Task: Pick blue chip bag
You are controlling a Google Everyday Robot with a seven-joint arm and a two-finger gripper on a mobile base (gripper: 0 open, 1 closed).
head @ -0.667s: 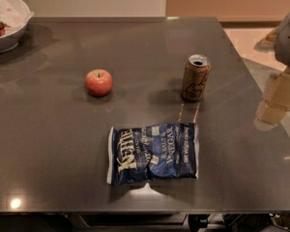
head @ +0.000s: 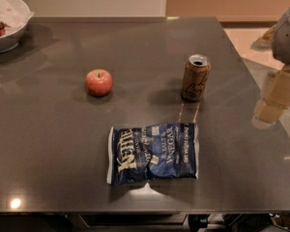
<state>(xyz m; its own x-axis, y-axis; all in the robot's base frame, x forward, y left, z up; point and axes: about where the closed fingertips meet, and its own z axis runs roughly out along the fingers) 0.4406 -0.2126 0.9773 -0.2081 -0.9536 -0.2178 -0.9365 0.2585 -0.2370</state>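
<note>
The blue chip bag [head: 153,152] lies flat on the dark grey table [head: 48,144], near the front edge and a little right of the middle. It is navy blue with white "Kettle" lettering and white end seams. My gripper [head: 274,96] hangs at the far right edge of the camera view, over the table's right side. It is to the right of the bag and further back, well apart from it, and holds nothing that I can see.
A brown drink can [head: 195,77] stands upright behind the bag, to its right. A red apple [head: 99,82] sits behind the bag, to its left. A white bowl [head: 7,23] with food stands at the back left corner. The floor shows beyond the table's right edge.
</note>
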